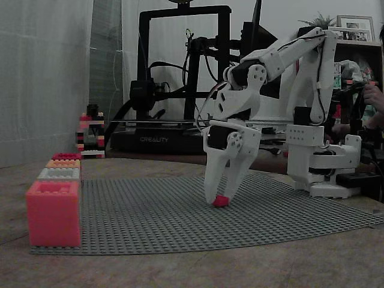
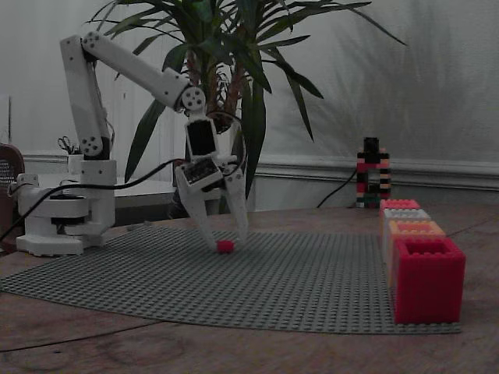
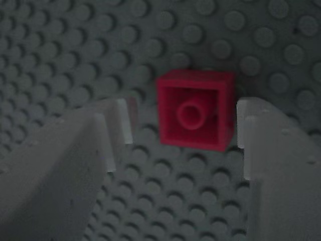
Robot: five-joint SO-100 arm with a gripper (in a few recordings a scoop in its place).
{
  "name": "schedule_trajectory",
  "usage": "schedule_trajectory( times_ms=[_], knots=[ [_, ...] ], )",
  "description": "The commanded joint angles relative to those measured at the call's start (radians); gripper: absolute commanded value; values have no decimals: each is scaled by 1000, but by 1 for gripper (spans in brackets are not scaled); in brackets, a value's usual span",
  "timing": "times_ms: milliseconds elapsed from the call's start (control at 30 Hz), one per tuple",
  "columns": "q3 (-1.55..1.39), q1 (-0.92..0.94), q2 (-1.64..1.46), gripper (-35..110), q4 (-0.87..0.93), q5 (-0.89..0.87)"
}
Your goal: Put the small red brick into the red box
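Two white fingers of our gripper (image 3: 183, 128) stand apart on either side of the small red brick (image 3: 195, 110), which lies hollow side up on the grey studded baseplate (image 3: 60, 45). Seen from the wrist, the brick sits nearer the right finger (image 3: 271, 145), almost touching it, with a wider gap to the left one. We judge a straight close should catch it; the red box (image 2: 427, 279) stands well apart from the brick, at the baseplate's edge.

One small red brick (image 1: 221, 201) lies on one grey studded baseplate (image 1: 150, 222), and one white arm (image 2: 125, 70) with a single tool (image 2: 222, 234) of two fingers stands over it. Four brick-built boxes stand in a row at the baseplate's edge: one red box (image 2: 427, 280), one orange box (image 2: 415, 228), one grey box (image 2: 405, 213) and one pink box (image 2: 398, 204). One small multicoloured brick tower (image 2: 371, 173) stands behind them on the surface, and one potted palm (image 2: 234, 47) rises behind the arm.
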State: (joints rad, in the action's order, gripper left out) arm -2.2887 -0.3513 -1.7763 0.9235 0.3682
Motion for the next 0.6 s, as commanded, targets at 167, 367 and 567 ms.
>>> schedule_trajectory(
  times_ms=[167, 367, 567],
  knots=[
    [44, -25, -8, 10, -15, 6],
    [92, -25, -15, 0, -8, -21],
    [310, 58, -3, 0, 63, -95]
  ],
)
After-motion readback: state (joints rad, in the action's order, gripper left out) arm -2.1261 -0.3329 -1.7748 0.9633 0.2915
